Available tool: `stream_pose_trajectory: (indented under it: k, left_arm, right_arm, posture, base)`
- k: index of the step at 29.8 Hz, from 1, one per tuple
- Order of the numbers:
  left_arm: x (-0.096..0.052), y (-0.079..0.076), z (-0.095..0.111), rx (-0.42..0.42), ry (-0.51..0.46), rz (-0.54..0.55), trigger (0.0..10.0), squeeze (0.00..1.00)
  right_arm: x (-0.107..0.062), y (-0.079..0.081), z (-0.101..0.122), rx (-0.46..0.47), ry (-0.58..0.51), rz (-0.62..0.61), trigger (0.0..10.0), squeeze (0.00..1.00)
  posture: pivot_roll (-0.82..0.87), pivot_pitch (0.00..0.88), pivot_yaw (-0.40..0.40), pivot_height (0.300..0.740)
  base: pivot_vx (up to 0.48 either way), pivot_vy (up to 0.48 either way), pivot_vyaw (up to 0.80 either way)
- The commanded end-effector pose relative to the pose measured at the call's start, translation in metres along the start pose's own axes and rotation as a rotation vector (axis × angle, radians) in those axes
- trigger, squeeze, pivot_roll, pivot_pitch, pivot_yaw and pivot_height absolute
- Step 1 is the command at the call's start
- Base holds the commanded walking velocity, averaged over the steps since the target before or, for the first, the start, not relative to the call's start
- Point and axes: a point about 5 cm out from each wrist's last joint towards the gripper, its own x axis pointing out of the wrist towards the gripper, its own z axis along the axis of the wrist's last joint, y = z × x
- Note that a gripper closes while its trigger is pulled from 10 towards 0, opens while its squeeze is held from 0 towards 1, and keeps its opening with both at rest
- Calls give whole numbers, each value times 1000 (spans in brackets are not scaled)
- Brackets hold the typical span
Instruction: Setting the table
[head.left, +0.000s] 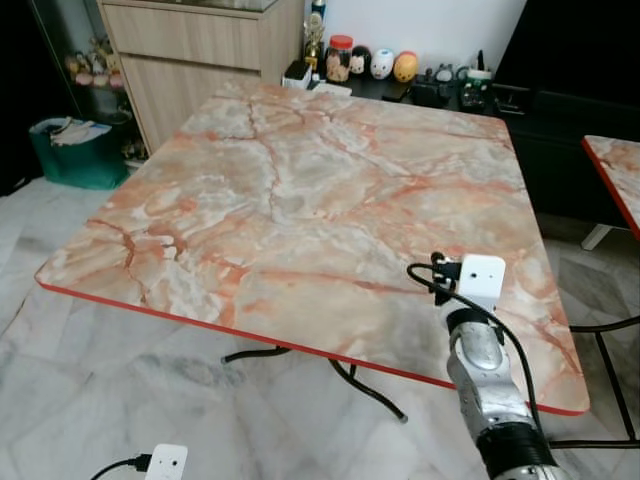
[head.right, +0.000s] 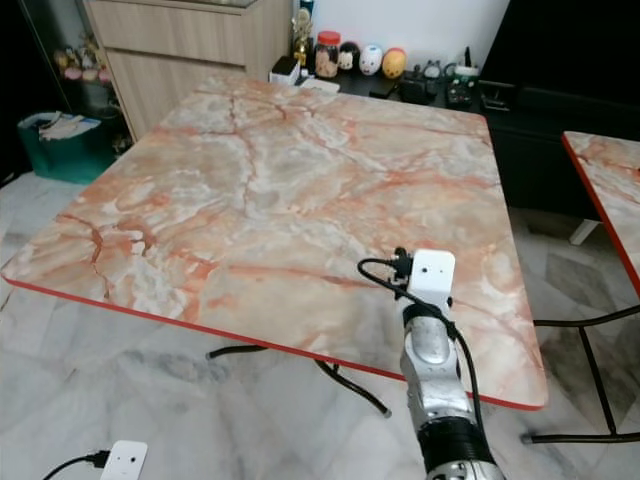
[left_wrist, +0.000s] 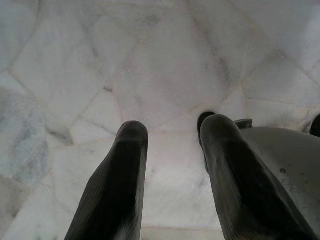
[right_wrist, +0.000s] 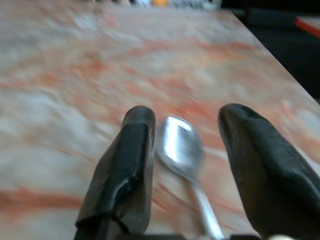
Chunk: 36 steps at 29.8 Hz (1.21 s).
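A marble-patterned table (head.left: 300, 180) with a red edge stands before me. My right arm (head.left: 487, 375) reaches over its near right corner, the white wrist camera (head.left: 482, 280) above the tabletop. In the right wrist view a silver spoon (right_wrist: 181, 146) lies bowl forward between the fingers of my right gripper (right_wrist: 187, 117). The gripper is open, and the spoon rests close beside one finger (right_wrist: 131, 150). My left gripper (left_wrist: 172, 130) hangs open over the pale marble floor, holding nothing.
A wooden cabinet (head.left: 200, 50) and a green bin (head.left: 75, 150) stand at the far left. Jars and round figurines (head.left: 370, 62) line a low black shelf behind the table. A second table's corner (head.left: 615, 165) and black metal legs (head.left: 610, 370) are at the right.
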Motion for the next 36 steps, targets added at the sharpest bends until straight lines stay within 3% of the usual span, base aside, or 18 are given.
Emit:
stream_pose_trajectory:
  k: [1, 9, 10, 16, 28, 36]
  left_arm:
    - [-1, -2, -5, 4, 28, -10, 10000, 0]
    - [-1, -3, -6, 6, 27, -10, 10000, 0]
    - [-1, -2, -6, 6, 28, -9, 10000, 0]
    - [-1, 0, -7, 8, 30, -7, 10000, 0]
    - [-1, 2, -7, 19, 32, -9, 10000, 0]
    - [-1, -1, -5, 20, 33, -13, 10000, 0]
  right_arm:
    - [0, -7, -6, 54, 58, -6, 10000, 1000]
    - [5, -10, -5, 90, 118, 62, 10000, 1000]
    - [6, -6, -3, 89, 123, 121, 10000, 0]
    - [9, -7, 1, 91, 125, 144, 10000, 0]
    - [10, -29, 1, 88, 133, 78, 10000, 0]
    - [8, -26, -17, 181, 225, 77, 10000, 0]
  posture:
    - [18, 0, -56, 740]
    - [19, 0, -55, 740]
    - [20, 0, -53, 740]
    - [20, 0, -50, 740]
    - [13, 0, -43, 740]
    - [16, 0, -44, 740]
  base:
    - [0, 0, 0]
    - [0, 0, 0]
    - [0, 0, 0]
    - [0, 0, 0]
    - [0, 0, 0]
    - [0, 0, 0]
